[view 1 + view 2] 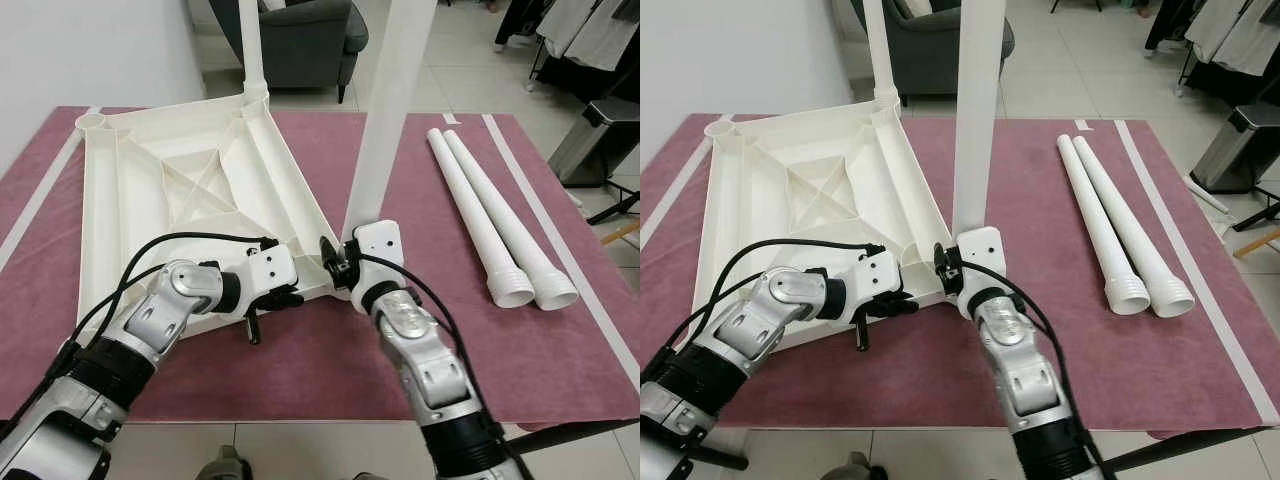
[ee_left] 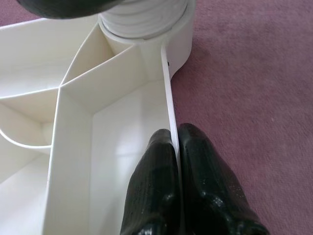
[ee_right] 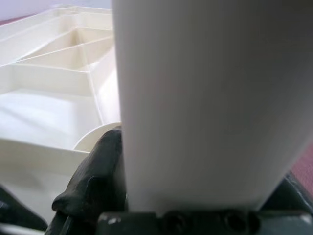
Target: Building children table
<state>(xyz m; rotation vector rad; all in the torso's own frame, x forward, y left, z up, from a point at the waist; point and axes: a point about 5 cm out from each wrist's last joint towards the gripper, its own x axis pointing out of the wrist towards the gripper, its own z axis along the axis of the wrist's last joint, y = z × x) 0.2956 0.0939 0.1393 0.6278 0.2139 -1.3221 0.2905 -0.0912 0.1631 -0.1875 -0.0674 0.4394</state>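
The white children's tabletop [image 1: 150, 200] lies upside down on a maroon mat. One white leg [image 1: 251, 45] stands in its far corner socket. A second leg [image 1: 385, 110] stands upright at the near right corner, leaning slightly. My right gripper [image 1: 343, 262] is shut around that leg's lower end, and a black finger [image 3: 95, 171] shows beside the leg [image 3: 205, 98]. My left gripper [image 2: 176, 142] is shut on the tabletop's thin side wall [image 2: 168, 93], near the same corner [image 1: 290, 297]. Two loose legs [image 1: 472, 212] lie side by side on the mat to the right.
An open socket [image 1: 90, 122] sits at the tabletop's far left corner. A grey armchair [image 1: 300, 35] stands beyond the mat and a metal bin [image 1: 600, 135] at the far right. The mat's front edge [image 1: 320, 418] runs just below my arms.
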